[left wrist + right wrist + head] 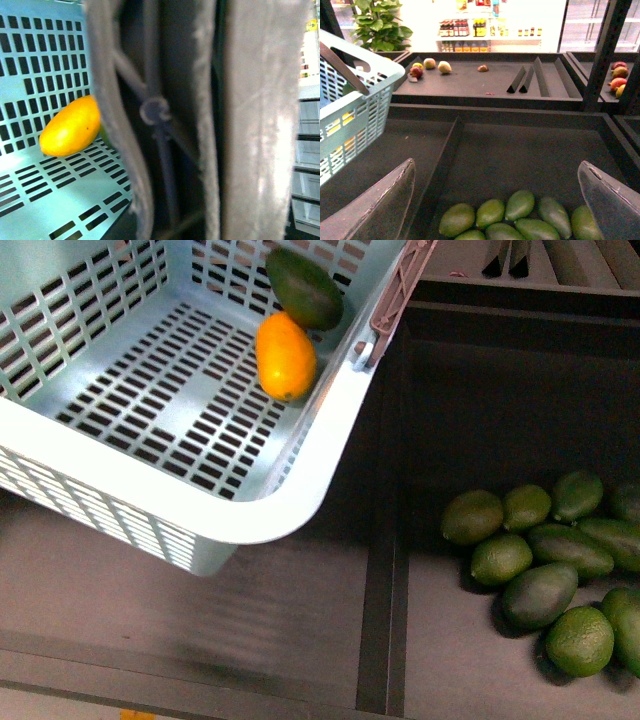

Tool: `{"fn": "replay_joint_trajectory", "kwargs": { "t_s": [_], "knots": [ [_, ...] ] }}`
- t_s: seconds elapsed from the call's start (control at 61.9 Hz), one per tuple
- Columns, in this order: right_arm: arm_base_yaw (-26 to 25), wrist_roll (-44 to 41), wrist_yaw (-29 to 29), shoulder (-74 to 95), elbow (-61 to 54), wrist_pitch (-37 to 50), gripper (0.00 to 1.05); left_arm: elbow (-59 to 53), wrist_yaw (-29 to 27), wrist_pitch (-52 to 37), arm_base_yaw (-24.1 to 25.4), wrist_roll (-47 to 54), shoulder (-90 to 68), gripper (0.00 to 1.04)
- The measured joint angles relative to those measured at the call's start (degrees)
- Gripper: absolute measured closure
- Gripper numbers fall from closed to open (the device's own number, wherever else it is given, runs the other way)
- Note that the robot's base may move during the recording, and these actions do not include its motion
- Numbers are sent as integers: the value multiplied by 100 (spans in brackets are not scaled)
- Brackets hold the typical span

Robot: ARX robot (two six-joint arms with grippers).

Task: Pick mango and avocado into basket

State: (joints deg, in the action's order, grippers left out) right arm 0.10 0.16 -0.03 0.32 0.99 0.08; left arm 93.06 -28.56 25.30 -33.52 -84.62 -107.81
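Note the mango (286, 355) and avocado (305, 288) lying touching inside the basket (250, 510). Your right gripper (495, 200) hangs spread wide above the loose avocados (545, 565); the left gripper's (165, 120) grip cannot be judged.

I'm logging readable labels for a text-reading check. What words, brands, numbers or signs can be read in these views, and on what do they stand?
None can be read.
Bottles and jars on the lit back shelves in the right wrist view: labels too small and blurred.
Yellow tag at the edge of the left wrist view: blurred, unreadable.
Basket, mango, avocado, loose avocados: no print visible.
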Motion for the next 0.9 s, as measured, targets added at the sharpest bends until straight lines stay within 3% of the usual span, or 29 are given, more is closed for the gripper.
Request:
{"fn": "replay_joint_trajectory", "kwargs": {
  "t_s": [0.291, 0.533, 0.759, 0.904],
  "knots": [
    [0, 0, 2, 0, 0, 0, 9, 170, 940, -422, 664, -210, -953, 91],
    [0, 0, 4, 0, 0, 0, 9, 1871, 1147, -337, 1397, -221, -2459, 91],
    [0, 0, 4, 0, 0, 0, 9, 3233, 1537, -160, 1569, -273, -3622, 91],
    [0, 0, 4, 0, 0, 0, 9, 3228, 1722, -243, 1569, -291, -3851, 91]
  ]
}}
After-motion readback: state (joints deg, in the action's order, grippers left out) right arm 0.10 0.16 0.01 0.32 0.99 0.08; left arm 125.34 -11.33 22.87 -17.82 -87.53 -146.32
